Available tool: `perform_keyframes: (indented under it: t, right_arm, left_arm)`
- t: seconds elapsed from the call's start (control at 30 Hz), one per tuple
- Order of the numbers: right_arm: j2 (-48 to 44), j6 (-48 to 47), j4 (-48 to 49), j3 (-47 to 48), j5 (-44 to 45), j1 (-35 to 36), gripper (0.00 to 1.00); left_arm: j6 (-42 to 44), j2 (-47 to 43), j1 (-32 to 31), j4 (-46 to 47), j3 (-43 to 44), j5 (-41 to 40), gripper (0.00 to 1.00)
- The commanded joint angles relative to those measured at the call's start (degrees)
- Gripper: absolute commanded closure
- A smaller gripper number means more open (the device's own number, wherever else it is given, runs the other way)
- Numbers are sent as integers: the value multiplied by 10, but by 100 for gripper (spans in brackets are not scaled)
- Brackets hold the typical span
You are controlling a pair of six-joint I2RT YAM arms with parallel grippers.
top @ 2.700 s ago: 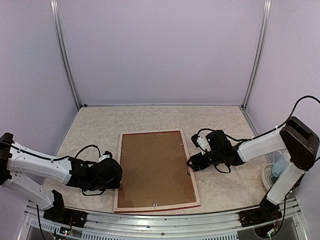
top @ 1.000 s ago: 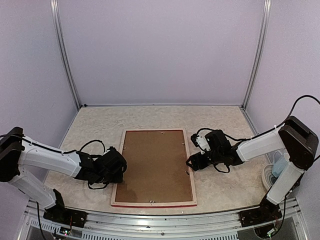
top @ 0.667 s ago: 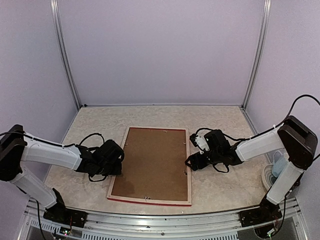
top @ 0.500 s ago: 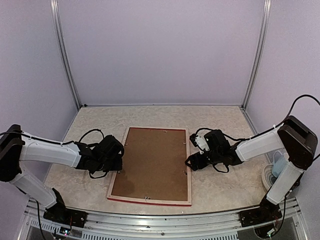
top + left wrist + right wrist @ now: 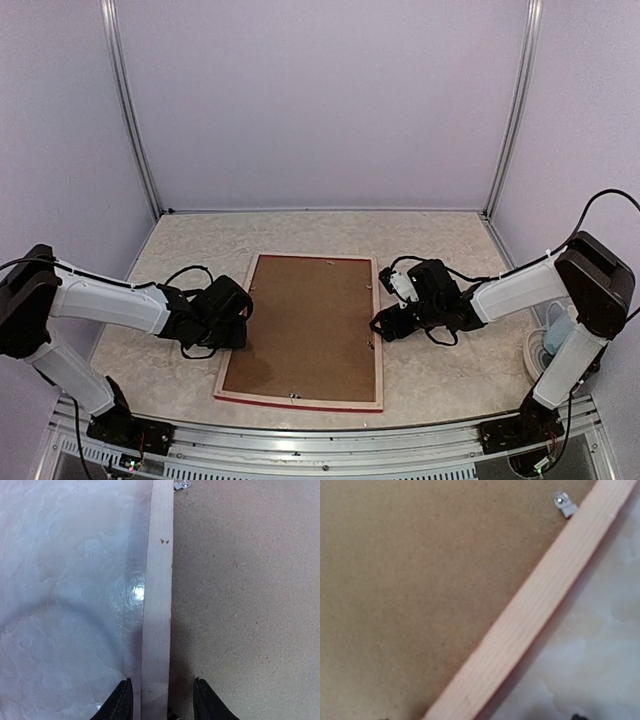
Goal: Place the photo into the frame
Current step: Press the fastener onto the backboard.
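Frame (image 5: 300, 402) is face-down, backing board (image 5: 305, 325) up; photo not visible. Your left gripper (image 5: 162, 702) straddles the frame's left rail, jaws slightly apart, no pinch. Right gripper (image 5: 382, 322) gapes wide over its right rail. Uneven closing could skid the frame.

Frame (image 5: 300, 402) is face down, so its front is out of sight bar a red sliver on the near edge, and the backing board (image 5: 305, 325) covers whatever's inside. From the top, the left gripper (image 5: 240, 320) has its jaws buried under wrist and cables, but the right gripper's jaws show. The right wrist shot is soft, with its fingers (image 5: 576, 716) nearly chopped off at the bottom edge.
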Motion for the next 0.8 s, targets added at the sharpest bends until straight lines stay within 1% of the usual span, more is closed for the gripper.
perform_keyframes:
  t: [0.0, 0.33, 0.57, 0.77]
  right_arm:
    - [21, -9, -48, -1, 16, 9, 23]
    - [24, -11, -49, 1, 20, 11, 23]
    - [27, -11, -50, 3, 21, 12, 23]
    - [29, -11, -50, 4, 21, 13, 23]
  left_arm:
    - [-1, 3, -1, -23, 12, 5, 58]
    - [-11, 24, -18, -31, 15, 14, 63]
    - [-23, 10, -29, -38, 6, 9, 65]
    - [-35, 0, -36, -39, -9, 7, 65]
